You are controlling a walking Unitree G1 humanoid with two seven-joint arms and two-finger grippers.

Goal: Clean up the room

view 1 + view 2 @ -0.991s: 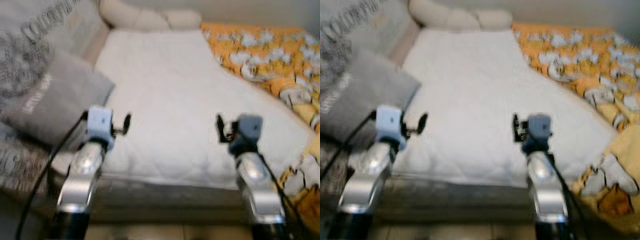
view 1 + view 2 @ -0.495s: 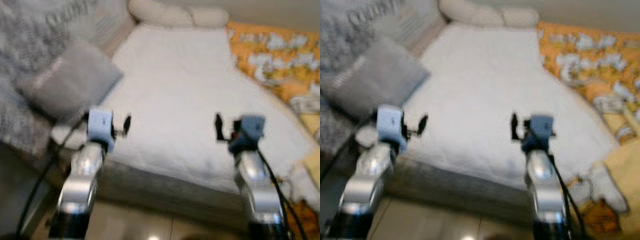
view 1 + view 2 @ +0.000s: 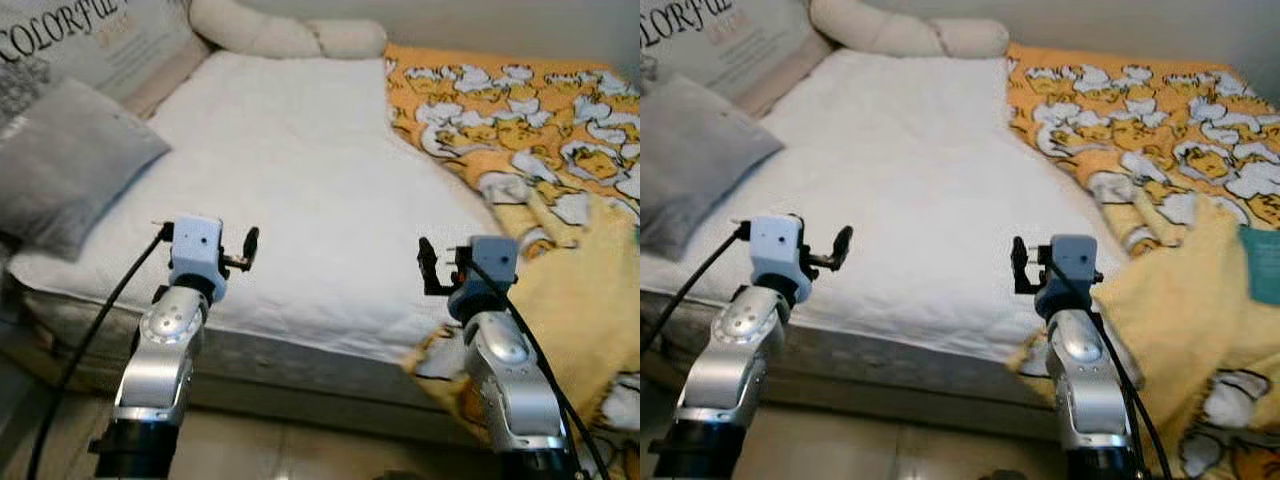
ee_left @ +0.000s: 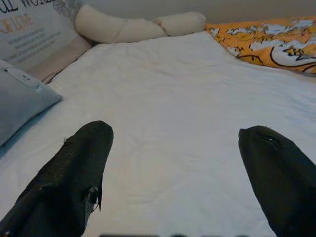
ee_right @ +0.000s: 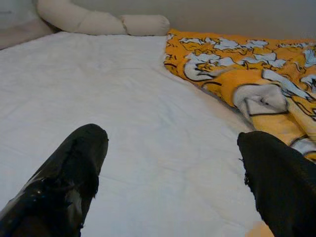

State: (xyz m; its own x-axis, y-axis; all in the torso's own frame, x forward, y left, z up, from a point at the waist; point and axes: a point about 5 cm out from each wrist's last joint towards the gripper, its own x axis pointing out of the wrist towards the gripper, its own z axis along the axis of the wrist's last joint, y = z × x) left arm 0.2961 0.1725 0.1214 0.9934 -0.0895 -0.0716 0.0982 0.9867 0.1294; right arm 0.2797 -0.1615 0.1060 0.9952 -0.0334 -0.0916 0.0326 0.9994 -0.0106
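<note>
**Blanket waiting at the bed's right side as you are lining up**

The orange patterned blanket (image 3: 520, 130) is lying bunched along the right side of the bed (image 3: 290, 170), its near end spilling over the foot edge just beside your right arm. The white mattress top is lying bare between it and the grey pillow (image 3: 70, 160), which is resting at the left edge below a lettered cushion (image 3: 710, 40); a cream bolster (image 3: 280, 35) is sitting at the head.

You are holding both arms out over the foot of the bed, the left tool (image 4: 173, 168) and the right tool (image 5: 173, 168) each spread wide and gripping nothing. By the look of it, you are in the approach step; the next move is probably asking you to reach the right tool to the blanket's near hem and pinch it before spreading it across.
</note>
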